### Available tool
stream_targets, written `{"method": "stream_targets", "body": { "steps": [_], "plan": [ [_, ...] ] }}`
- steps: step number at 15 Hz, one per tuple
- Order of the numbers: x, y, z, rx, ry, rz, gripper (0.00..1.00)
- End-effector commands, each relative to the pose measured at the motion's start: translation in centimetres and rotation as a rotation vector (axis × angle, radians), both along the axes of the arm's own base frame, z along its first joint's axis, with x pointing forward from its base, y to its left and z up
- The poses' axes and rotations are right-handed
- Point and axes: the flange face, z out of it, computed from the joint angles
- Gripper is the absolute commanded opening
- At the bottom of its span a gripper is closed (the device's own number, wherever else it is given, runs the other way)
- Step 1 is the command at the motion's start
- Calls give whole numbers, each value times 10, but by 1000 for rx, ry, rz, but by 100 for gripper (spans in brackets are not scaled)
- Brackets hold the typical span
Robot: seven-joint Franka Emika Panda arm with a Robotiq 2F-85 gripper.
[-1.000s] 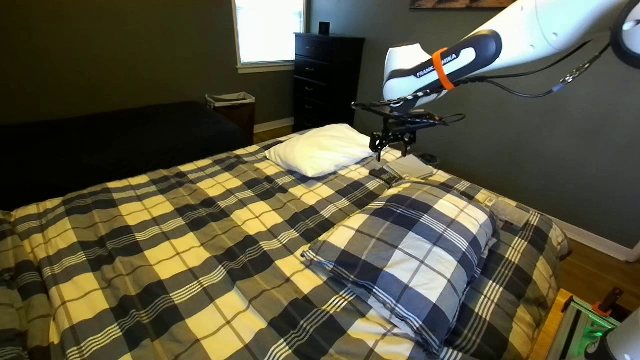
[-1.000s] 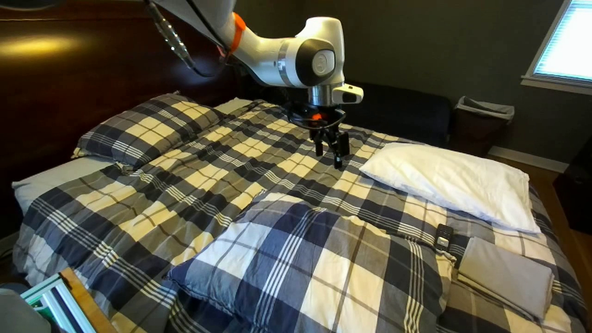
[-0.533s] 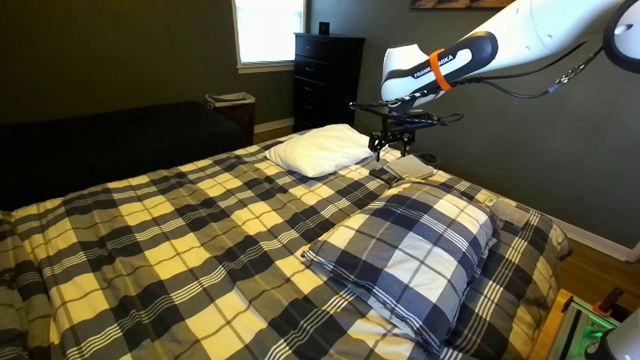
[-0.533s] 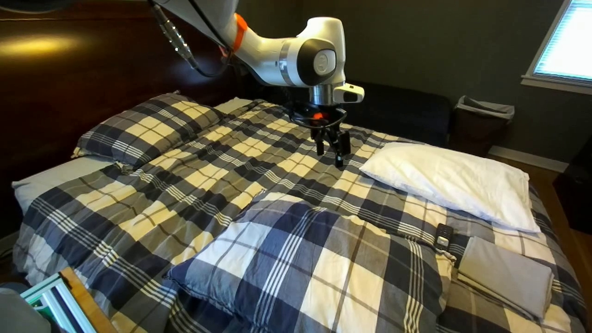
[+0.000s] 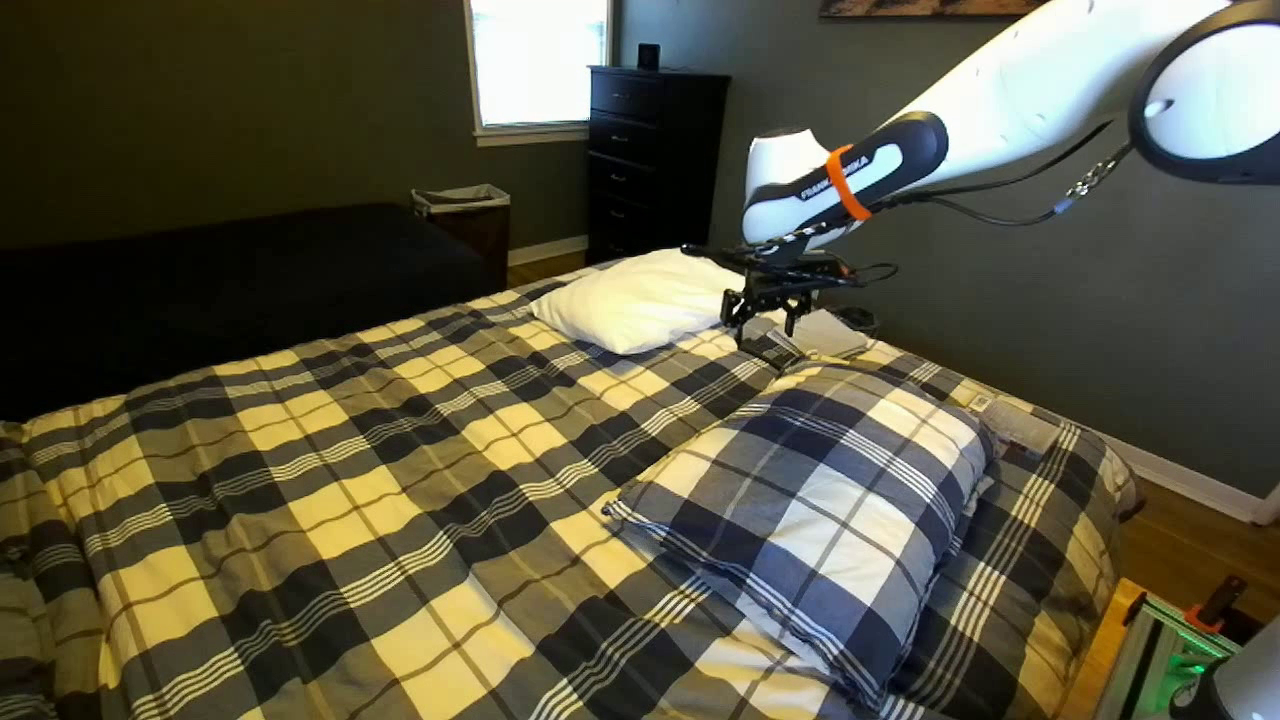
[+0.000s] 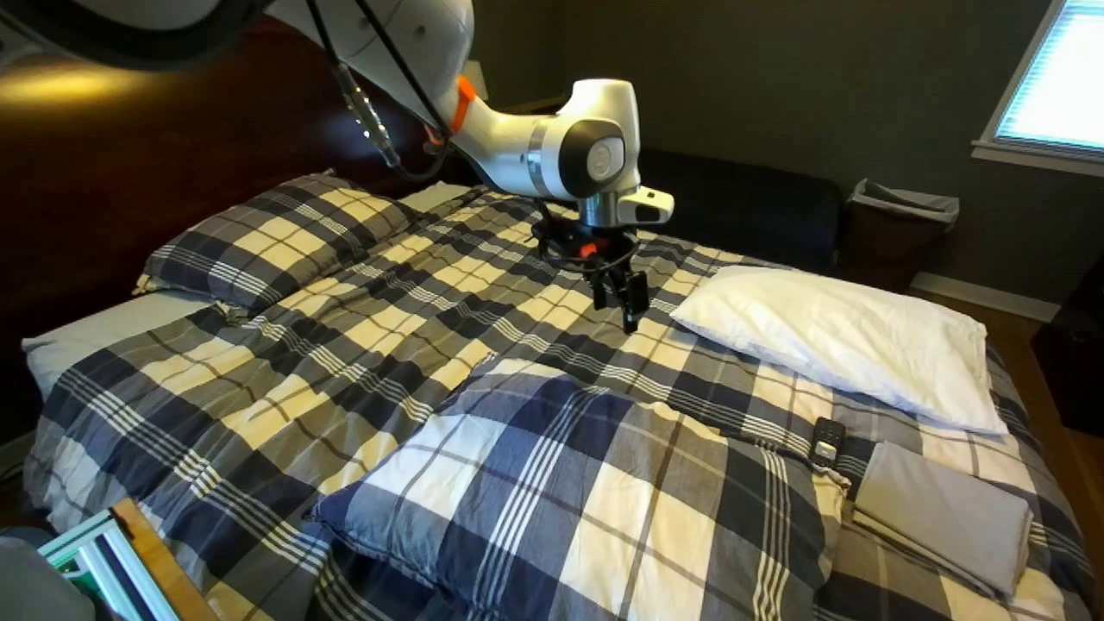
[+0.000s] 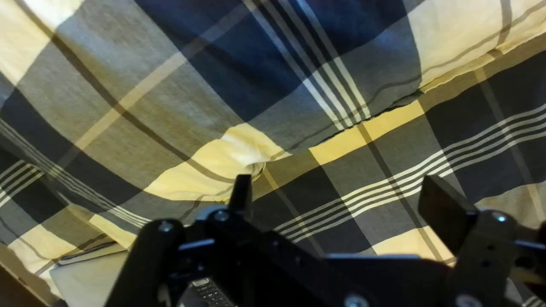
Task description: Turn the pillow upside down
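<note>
In mid-air, the jaws come lower

I've just lowered the arm (image 6: 509, 147); the jaws stand far apart, holding nothing. In an exterior view the plaid pillow (image 6: 595, 492) lies at six o'clock from them, unmoved. I'd call this the approach, the turn not begun.

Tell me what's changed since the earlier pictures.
The arm has lowered, bringing the gripper down in both exterior views. Its jaws stand open; nothing has been taken hold of or let go. The large plaid pillow, the white pillow, the black handset and the folded grey cloth look unmoved.
</note>
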Motion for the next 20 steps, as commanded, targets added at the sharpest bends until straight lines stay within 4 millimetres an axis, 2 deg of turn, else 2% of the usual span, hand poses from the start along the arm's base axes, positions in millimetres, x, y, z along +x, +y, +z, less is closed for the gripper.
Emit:
{"method": "stream_targets", "body": {
  "steps": [1,3,6,13,20],
  "plan": [
    [22,12,-56,-25,-25,-64,100],
    [28,16,-82,-35,-27,-84,100],
    [32,11,-116,-65,7,-106,100],
    [46,-14,-158,-127,19,-102,100],
    [47,-15,-203,-139,146,-94,100]
  ]
}}
